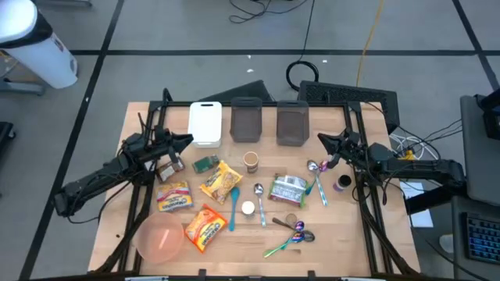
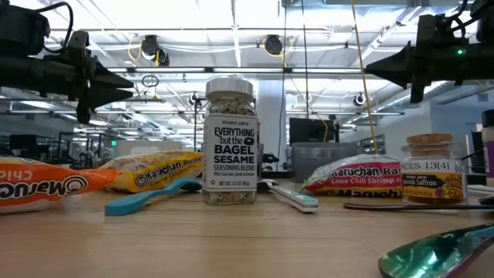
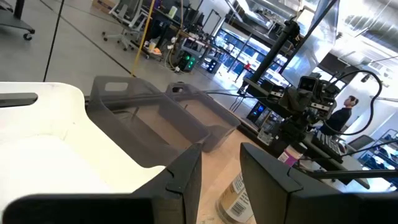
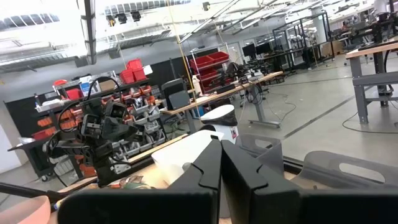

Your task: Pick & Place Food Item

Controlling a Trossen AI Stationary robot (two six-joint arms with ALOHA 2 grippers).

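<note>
Seasoning jar, upright near the middle of the wooden table, white lid, label reading "Everything but the Bagel Sesame"; nothing grips it, both arms well apart from it

Noodle packets around the jar: one yellow packet just to the jar's left in the high view, one further left, one orange packet toward the front edge, one green packet just to the jar's right

Blue spoon lying flat between the yellow packet and the jar

Small spice jar, cork-coloured lid, standing right of the seasoning jar in the low view

Pink bowl at the front left corner of the table, well away from the jar

White container and two dark bins in a row along the back edge, behind the jar

Left gripper raised above the table at the left, beside the white container, fingers parted by a narrow gap with nothing between them

Right gripper raised at the right, beside the nearest dark bin, fingers pressed together, holding nothing
</note>
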